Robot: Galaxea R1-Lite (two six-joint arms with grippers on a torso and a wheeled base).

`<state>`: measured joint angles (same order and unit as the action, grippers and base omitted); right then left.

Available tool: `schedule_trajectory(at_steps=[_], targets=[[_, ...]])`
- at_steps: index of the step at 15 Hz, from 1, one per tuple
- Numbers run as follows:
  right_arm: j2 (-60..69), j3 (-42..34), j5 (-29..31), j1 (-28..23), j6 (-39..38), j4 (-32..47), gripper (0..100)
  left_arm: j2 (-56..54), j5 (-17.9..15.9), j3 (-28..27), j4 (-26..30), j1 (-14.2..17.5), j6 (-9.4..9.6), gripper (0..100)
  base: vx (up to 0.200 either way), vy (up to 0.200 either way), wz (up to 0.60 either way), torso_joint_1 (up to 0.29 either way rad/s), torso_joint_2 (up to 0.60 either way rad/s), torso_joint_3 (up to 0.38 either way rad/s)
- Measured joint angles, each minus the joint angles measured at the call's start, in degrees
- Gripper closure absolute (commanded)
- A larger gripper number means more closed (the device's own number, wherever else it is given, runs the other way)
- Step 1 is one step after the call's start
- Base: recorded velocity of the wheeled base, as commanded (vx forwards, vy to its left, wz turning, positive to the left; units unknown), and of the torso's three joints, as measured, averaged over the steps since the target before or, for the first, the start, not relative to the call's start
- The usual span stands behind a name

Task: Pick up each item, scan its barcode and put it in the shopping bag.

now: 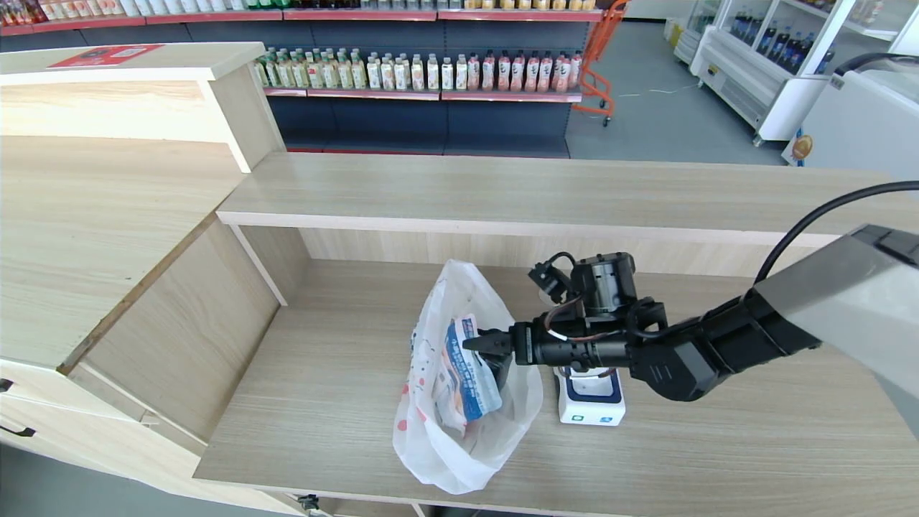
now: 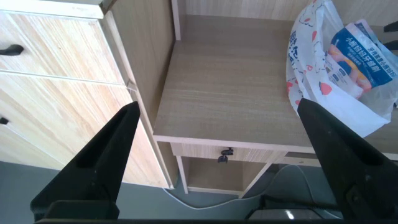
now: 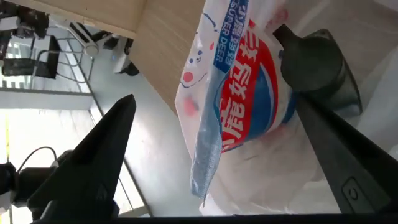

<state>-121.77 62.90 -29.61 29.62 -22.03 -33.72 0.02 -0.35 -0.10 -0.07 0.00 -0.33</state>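
A white plastic shopping bag (image 1: 431, 445) with red dots stands open on the lower wooden counter (image 1: 301, 388). Inside it leans a blue, white and red dental floss packet (image 1: 467, 373). My right gripper (image 1: 479, 343) is at the bag's mouth, just above the packet, reaching in from the right. In the right wrist view its fingers stand wide open (image 3: 214, 106) on either side of the packet (image 3: 249, 93), apart from it, with the bag (image 3: 186, 93) behind. My left gripper (image 2: 219, 106) hangs open and empty off the counter's front edge, with the bag (image 2: 311, 56) and packet (image 2: 357, 56) off to one side.
A white and blue barcode scanner (image 1: 590, 398) stands on the counter just right of the bag, under my right arm. A raised wooden ledge (image 1: 502, 194) runs behind and a side wall (image 1: 179, 337) closes the left. Shelves of bottles (image 1: 416, 72) line the back.
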Motion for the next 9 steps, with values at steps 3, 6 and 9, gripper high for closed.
schedule_trajectory(at_steps=[3,6,9], targets=[[4.08,-1.35,-0.28,-1.54,-11.52,-2.0,0,0.0,0.02,0.0,0.0,0.0,0.0,0,0.0,0.0,0.0,0.0,0.0,0.0],[8.7,-3.21,-0.6,-2.18,-15.6,-2.3,0,0.0,0.0,0.0,0.0,0.0,0.0,0,0.0,0.0,0.0,0.0,0.0,0.0],[14.99,-5.91,-0.55,-5.99,-11.36,-0.73,0,0.0,0.0,0.0,0.0,0.0,0.0,0,0.0,0.0,0.0,0.0,0.0,0.0]])
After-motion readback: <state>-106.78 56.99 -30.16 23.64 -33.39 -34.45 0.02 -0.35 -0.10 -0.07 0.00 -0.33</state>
